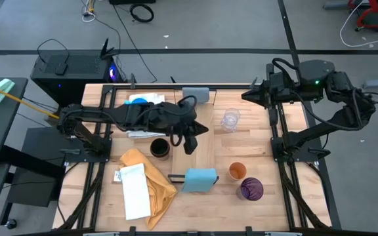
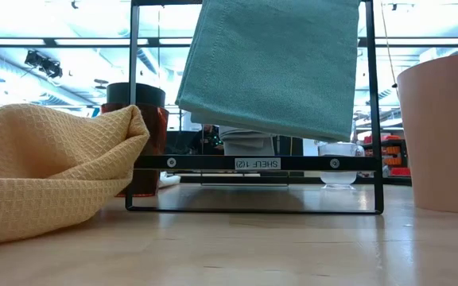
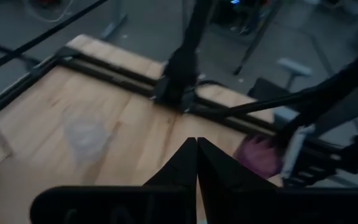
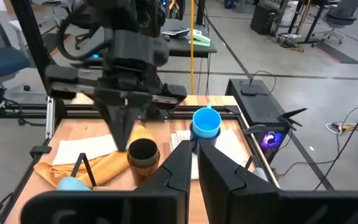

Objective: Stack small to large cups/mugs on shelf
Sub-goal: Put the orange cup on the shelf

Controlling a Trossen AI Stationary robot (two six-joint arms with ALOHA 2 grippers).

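My left gripper [image 1: 189, 145] is shut and empty above the table's middle, fingers pointing right and slightly down; it also shows in the right wrist view [image 4: 127, 138]. It stands just right of a dark cup [image 1: 159, 148] with a brownish wall [image 4: 143, 154], which stands upright. A clear glass [image 1: 230, 120] stands upright to the far right of the gripper. An orange cup [image 1: 237, 171] and a purple cup [image 1: 251, 189] stand at the near right. A bright blue mug [image 4: 205, 122] sits at the far left, half hidden by the arm. The pale plank [image 1: 204, 154] runs from the grey block [image 1: 196, 95] toward the near edge. My right gripper [image 4: 194, 163] waits shut at the far right.
A yellow cloth [image 1: 148, 180] with a white sheet [image 1: 135, 191] on it lies at the near left. A teal cloth [image 2: 273, 63] hangs over a black frame [image 2: 253, 163] at the plank's near end. White papers [image 1: 143, 132] lie under my left arm.
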